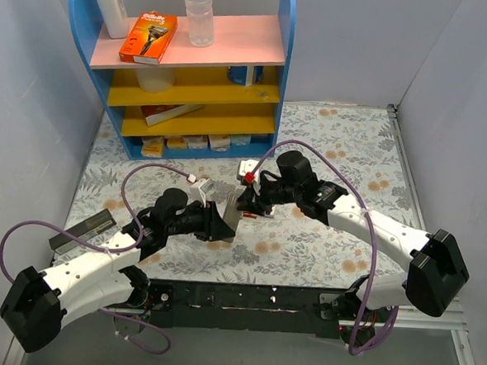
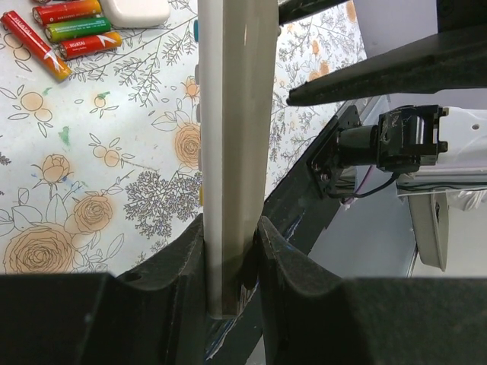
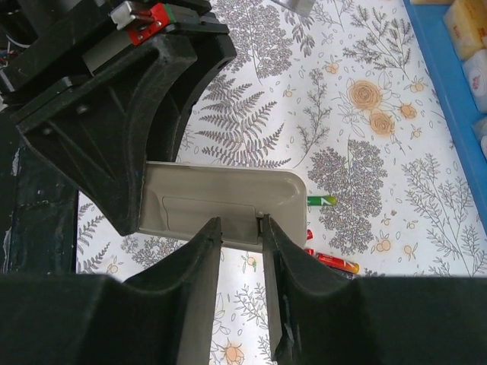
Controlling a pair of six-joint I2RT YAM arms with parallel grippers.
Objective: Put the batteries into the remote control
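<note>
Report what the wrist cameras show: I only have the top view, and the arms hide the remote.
Observer: The left claw is shut on one end of the remote control, which sticks straight out from its fingers.
Operator: Give me the side facing the right arm.
Observer: The plain back faces the right claw, and the battery cover looks closed.
Operator: Count the batteries.
Observer: Four batteries, three red and one green, lie loose on the table. Neither claw holds one.

The remote control [image 2: 232,152] blocks the middle, shelf [image 1: 236,37] the back; rightward tabletop [image 1: 361,148] open.
</note>
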